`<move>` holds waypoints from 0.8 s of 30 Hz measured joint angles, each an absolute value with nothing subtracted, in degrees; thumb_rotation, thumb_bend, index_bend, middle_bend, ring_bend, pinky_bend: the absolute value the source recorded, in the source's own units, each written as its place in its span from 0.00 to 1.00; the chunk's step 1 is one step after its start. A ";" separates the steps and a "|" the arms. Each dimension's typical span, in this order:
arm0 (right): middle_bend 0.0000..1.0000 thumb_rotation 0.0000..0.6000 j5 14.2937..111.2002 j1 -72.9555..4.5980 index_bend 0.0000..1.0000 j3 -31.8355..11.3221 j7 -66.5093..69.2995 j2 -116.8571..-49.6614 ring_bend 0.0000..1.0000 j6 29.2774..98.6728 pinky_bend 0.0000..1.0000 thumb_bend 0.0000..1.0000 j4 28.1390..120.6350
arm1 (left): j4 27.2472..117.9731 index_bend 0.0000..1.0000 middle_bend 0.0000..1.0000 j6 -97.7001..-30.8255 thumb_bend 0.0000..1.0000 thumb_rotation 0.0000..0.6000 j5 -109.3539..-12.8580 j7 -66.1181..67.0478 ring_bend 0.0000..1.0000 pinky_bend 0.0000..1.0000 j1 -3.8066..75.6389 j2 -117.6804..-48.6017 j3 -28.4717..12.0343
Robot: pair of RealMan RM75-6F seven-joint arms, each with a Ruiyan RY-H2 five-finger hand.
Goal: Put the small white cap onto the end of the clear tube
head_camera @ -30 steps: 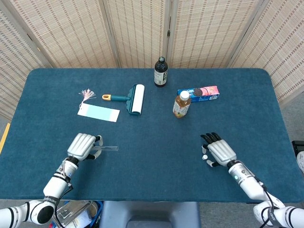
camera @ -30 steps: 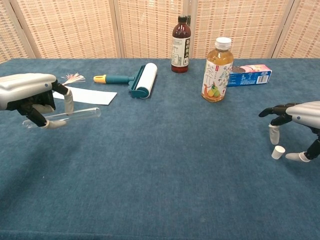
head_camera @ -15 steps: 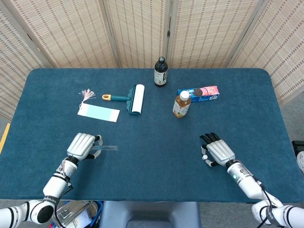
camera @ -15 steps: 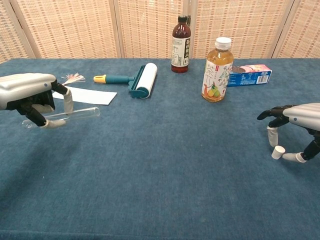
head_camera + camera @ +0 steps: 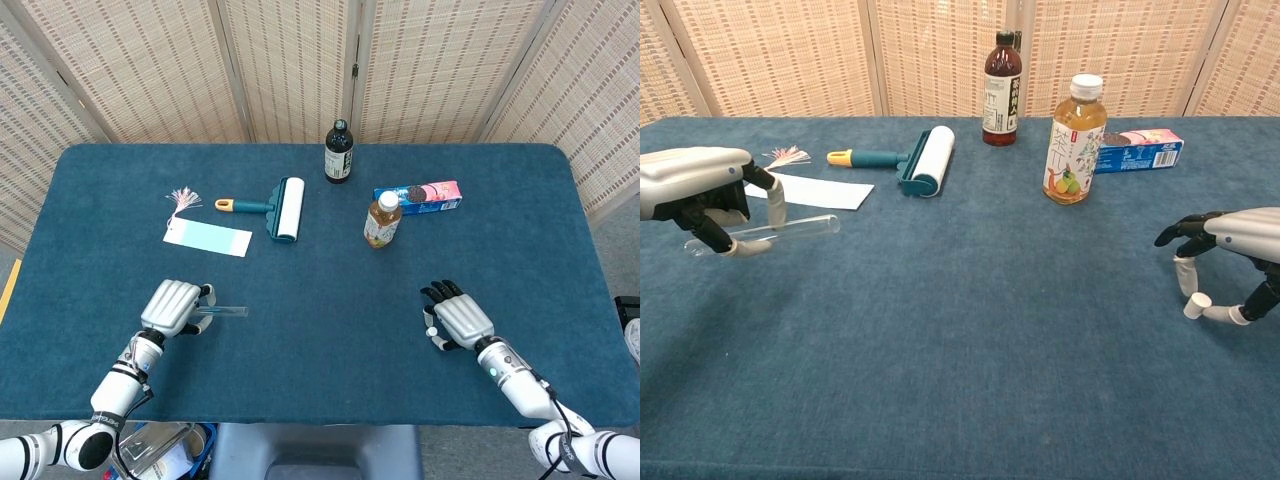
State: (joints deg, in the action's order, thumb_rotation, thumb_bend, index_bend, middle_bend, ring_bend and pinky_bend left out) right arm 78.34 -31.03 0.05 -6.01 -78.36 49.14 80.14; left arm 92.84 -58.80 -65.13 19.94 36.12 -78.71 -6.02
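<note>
My left hand (image 5: 175,308) (image 5: 700,195) grips the clear tube (image 5: 225,312) (image 5: 790,230) around its middle and holds it level just above the cloth, one end pointing right. The small white cap (image 5: 431,332) (image 5: 1196,305) sits on the blue table at the near right. My right hand (image 5: 458,318) (image 5: 1230,250) is over it. The thumb touches the cap's right side and a fingertip (image 5: 1186,284) touches its upper left, so the cap is pinched between them. The other fingers are spread.
At the back stand a dark bottle (image 5: 339,152), a tea bottle (image 5: 382,220) and a biscuit box (image 5: 420,196). A lint roller (image 5: 280,208), a pale blue card (image 5: 207,239) and a tassel (image 5: 183,197) lie at the back left. The table's near edge (image 5: 320,420) is close to both hands.
The right hand's thumb and forefinger have closed in on the cap until they touch it. The left hand and tube have not moved.
</note>
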 measured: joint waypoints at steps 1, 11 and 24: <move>0.13 1.00 78.34 -31.04 0.50 0.05 -5.97 -78.40 0.00 49.14 0.00 0.32 80.08 | 92.84 0.64 1.00 -58.77 0.33 1.00 -65.11 19.94 1.00 1.00 36.12 -78.70 -6.01; 0.17 1.00 79.02 -30.92 0.57 0.02 -5.43 -77.31 0.00 50.18 0.00 0.37 81.60 | 92.76 0.64 1.00 -58.51 0.33 1.00 -64.91 19.37 1.00 1.00 36.34 -78.36 -6.57; 0.22 1.00 82.20 -30.43 0.63 -3.49 -1.16 -66.61 0.00 57.33 0.00 0.39 95.15 | 94.65 0.64 1.00 -54.99 0.34 1.00 -63.06 11.44 1.00 1.00 38.18 -76.44 -10.69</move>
State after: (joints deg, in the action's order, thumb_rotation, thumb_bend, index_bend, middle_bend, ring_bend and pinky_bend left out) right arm 82.20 -30.43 -3.49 -1.16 -66.61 57.33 95.15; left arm 94.65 -54.99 -63.06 11.44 38.18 -76.44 -10.69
